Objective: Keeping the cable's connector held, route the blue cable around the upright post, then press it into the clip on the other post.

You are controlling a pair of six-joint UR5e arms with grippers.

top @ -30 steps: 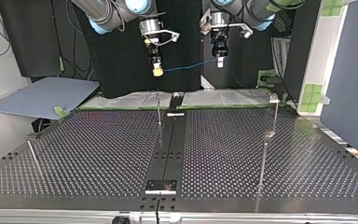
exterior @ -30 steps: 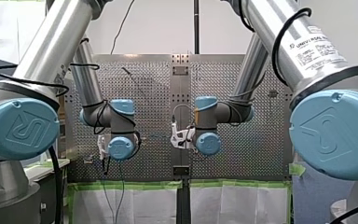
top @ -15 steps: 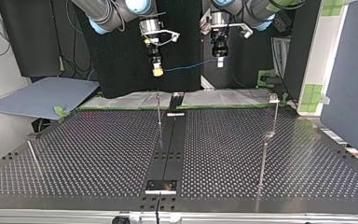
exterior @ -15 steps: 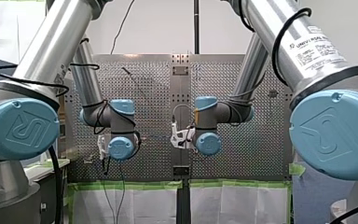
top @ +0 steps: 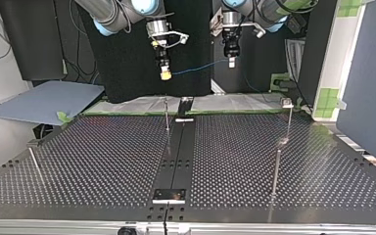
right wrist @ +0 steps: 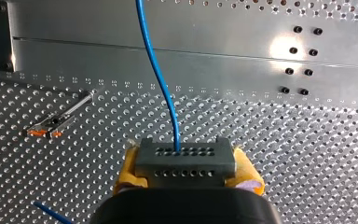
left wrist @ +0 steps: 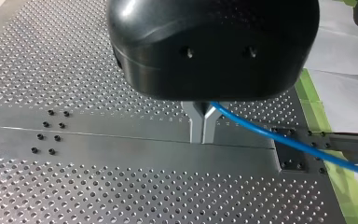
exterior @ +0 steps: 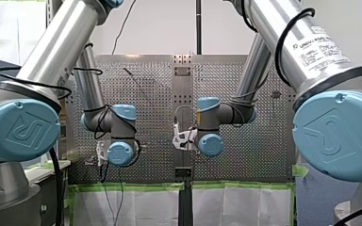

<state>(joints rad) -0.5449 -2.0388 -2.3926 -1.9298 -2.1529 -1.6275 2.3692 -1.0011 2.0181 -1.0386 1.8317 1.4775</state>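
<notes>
Pincers are both hanging high over the far edge of the tabletop in the top view, each pointing straight down from a bent wrist. My right pincer is hovering at about eleven o'clock in that view, its yellow pads pinching the grey connector. My left pincer is hanging at about one o'clock, slightly higher, its metal fingers pressed together on the blue cable. The cable is running nearly taut through the air between the two, rising gently toward three o'clock. At six o'clock from my right pincer a thin upright post is standing. The other post, topped by a small clip, is standing toward four o'clock, well apart from the cable.
</notes>
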